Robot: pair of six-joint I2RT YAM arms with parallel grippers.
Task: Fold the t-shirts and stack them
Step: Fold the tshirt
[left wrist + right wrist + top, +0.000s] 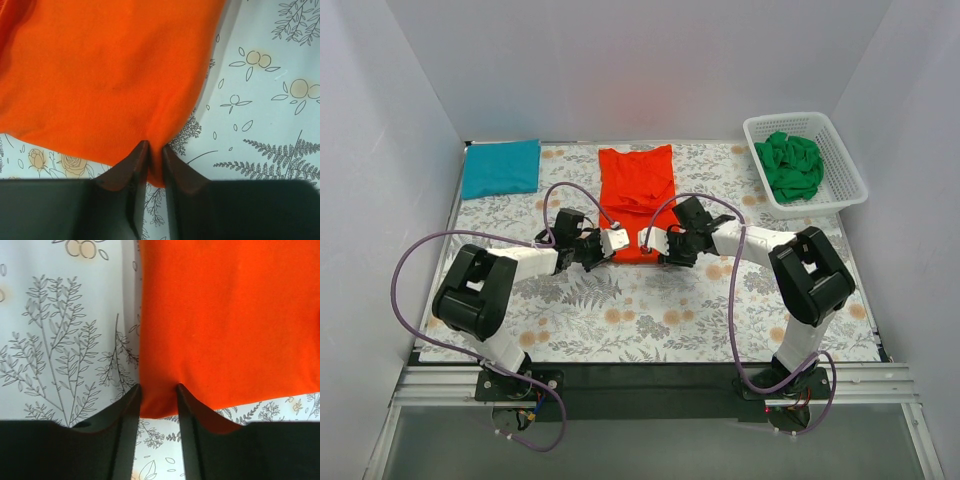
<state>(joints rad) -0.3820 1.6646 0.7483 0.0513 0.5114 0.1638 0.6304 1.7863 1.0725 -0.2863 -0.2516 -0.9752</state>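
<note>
Folding the shirt
Left pincer and right pincer are each closing on a near hem corner; next, likely, lift both evenly toward the collar.

Two black arms with chunky rounded joint housings and white links, the left arm twin to the right arm; a thin purple cable loops off each; the fingers are dark, tapered, reddish-brown wedges
</note>
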